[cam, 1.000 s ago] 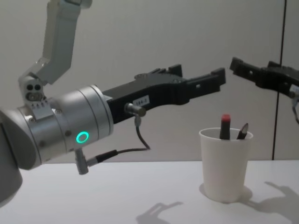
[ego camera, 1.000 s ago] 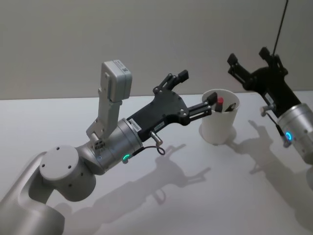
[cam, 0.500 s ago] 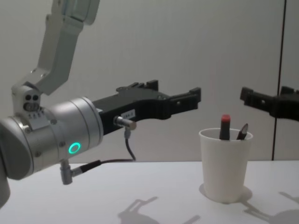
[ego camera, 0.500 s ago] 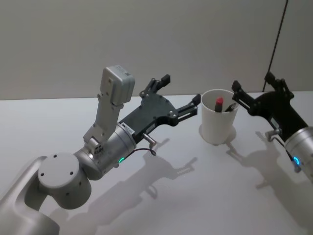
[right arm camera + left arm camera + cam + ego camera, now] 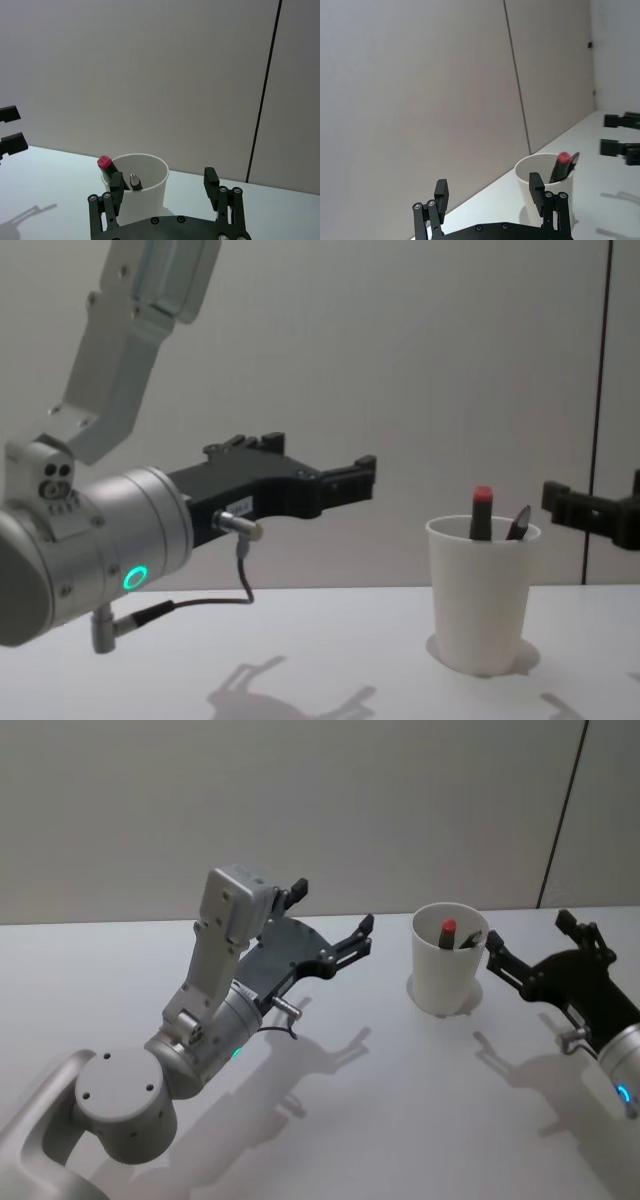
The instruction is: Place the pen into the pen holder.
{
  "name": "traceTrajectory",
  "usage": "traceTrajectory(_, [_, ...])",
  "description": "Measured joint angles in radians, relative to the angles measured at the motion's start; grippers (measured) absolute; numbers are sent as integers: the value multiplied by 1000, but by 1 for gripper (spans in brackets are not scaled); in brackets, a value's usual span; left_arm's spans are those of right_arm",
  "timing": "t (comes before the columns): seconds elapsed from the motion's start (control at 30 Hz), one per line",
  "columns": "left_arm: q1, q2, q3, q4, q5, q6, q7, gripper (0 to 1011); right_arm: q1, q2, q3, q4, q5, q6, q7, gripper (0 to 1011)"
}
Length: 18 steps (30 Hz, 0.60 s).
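Both arms have drawn back from the cup over the last second: the left claw (image 5: pixel 330 925), which had its fingertips right at the rim, now hangs well to the left of it above the desk (image 5: pixel 400 1100), and the right claw (image 5: pixel 530 952) has dropped from up high to sit low, just beside the cup on the right. Both claws are spread open and empty. That retreat reads to me as the job being finished, since the pen (image 5: pixel 481 512) already stands inside the pen holder (image 5: pixel 482 595), leaning against its near wall with a second dark, pointed-tip pen (image 5: pixel 519 523) next to it. The holder is a plain white paper cup with a rolled rim, narrowing toward its base, upright on the white desk. The pen is dark in the body with a red cap, and only its top pokes above the rim. Nothing touches the cup now, and it looks steady where it stands.
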Motion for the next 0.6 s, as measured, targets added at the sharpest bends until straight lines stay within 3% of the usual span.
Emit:
traceTrajectory(0.33, [17,29,17,-25,45,22,125,1001,-25,7,3,-23,-14,17,-12,1001])
traceTrajectory(0.6, [24,41,24,-34,63,31,175,1001,-25,7,3,-24,-15,17,-12,1002])
